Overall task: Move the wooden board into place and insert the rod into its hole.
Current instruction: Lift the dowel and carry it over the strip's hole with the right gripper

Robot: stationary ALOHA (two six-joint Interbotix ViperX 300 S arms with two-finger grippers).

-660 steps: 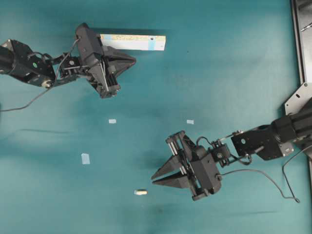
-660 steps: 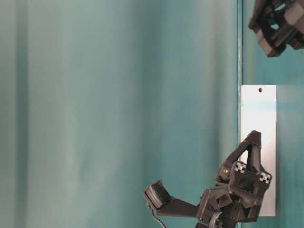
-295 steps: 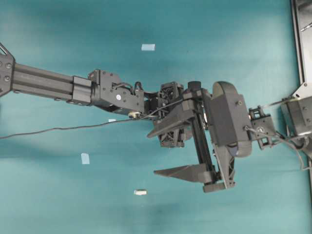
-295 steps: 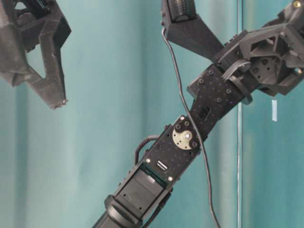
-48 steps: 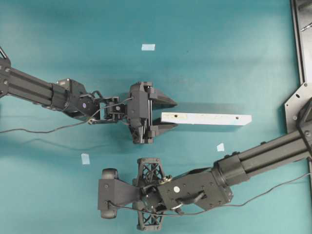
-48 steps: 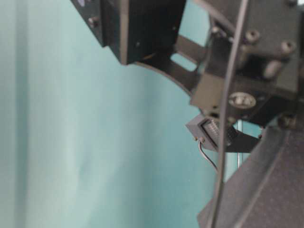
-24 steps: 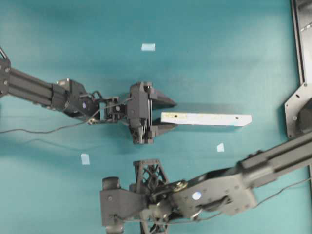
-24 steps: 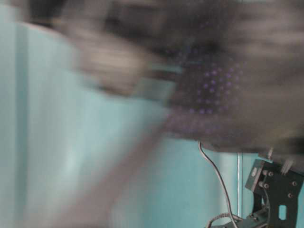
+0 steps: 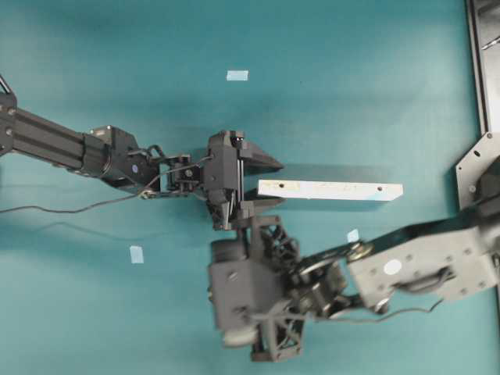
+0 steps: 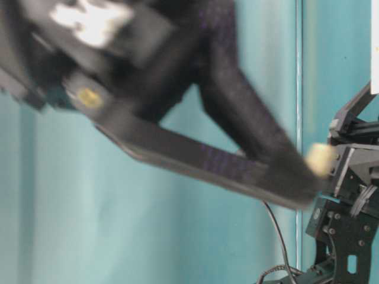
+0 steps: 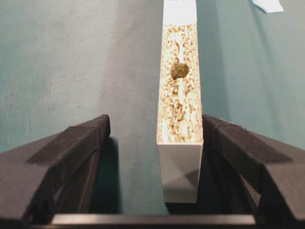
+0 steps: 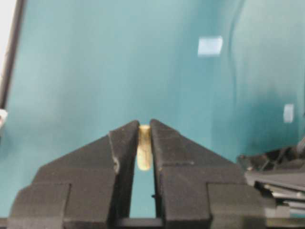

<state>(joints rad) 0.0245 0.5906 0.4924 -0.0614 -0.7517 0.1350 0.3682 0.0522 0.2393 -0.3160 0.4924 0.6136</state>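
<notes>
we hold the rod (image 12: 144, 148) clamped in our right gripper (image 12: 144, 143) above the table, while our left gripper (image 11: 152, 143), fingers spread, straddles the end of the wooden board (image 9: 330, 190) lying mid-table, so next we must line the rod up over its hole (image 11: 179, 70).

Teal table (image 9: 375, 94): wooden board (image 9: 332, 190) on edge, three pale-blue tape squares (image 9: 237, 76) scattered.

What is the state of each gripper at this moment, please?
Left gripper: open, its fingers on either side of the end of the wooden board, one finger touching it.
Right gripper: shut on the rod.
</notes>
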